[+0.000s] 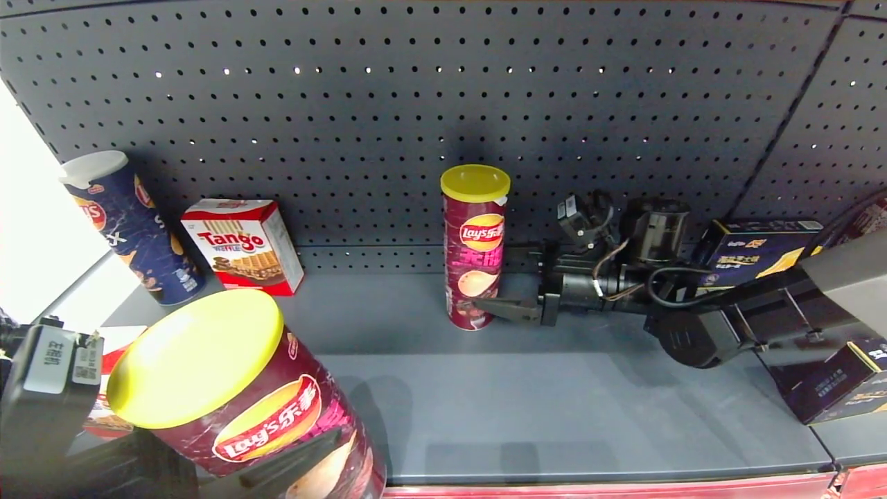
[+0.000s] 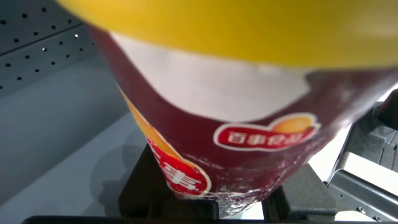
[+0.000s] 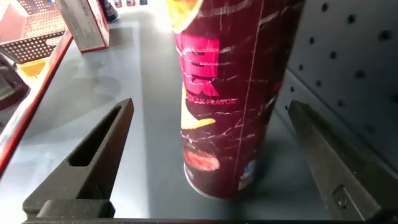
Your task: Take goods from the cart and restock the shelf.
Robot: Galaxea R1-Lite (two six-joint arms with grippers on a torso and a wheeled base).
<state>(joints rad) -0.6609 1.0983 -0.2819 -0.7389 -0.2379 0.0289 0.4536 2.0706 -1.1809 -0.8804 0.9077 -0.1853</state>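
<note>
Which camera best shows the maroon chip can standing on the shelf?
Head view: the whole maroon can, yellow lid to base. Right wrist view shows its lower body inside the open right gripper.

Yellow-lidded maroon near can point(image 1: 277, 423), yellow-lidded maroon far can point(image 1: 475, 277), white-lidded navy can point(image 1: 138, 229).

The black right arm point(image 1: 700, 312) stretches nearly level from the robot's right toward its left, cables looped over the wrist. The right gripper point(image 3: 211, 152) is spread wide, its two dark wedge-shaped fingers point(image 3: 93, 162) standing apart on either side of an upright maroon cylindrical chip can with a yellow plastic lid point(image 1: 475, 256), neither pad touching it. At the lower left, the left gripper point(image 2: 217, 202) is clamped around the lower body of a second maroon chip can with a yellow lid point(image 1: 229, 395), holding it tilted with the lid toward the camera.
</note>
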